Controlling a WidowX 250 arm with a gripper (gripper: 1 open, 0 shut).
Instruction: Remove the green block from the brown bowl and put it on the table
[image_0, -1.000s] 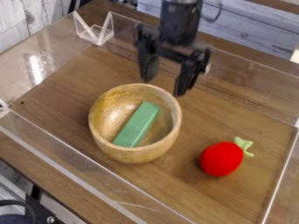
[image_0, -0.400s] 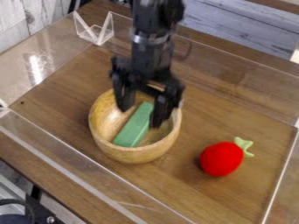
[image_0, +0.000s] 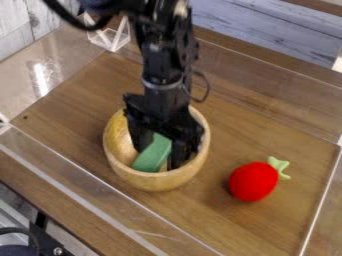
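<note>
1. The block (image_0: 154, 154) lies in the bowl (image_0: 123, 166), near the middle of the worktop (image_0: 274, 115).
2. The pincer (image_0: 160, 139), jaws apart, hangs inside the bowl astride the block.
3. Grasp step, I'd say: next close, lift, set down clear of the strawberry (image_0: 254, 181).

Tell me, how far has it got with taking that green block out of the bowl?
Early stage. Done so far: the gripper is down inside the brown bowl, its open fingers either side of the green block. In hand: getting a hold, though the jaws have not closed, so the block lies in the bowl. Left: close, lift it out and set it on the table, where only the red toy lies nearby.
</note>
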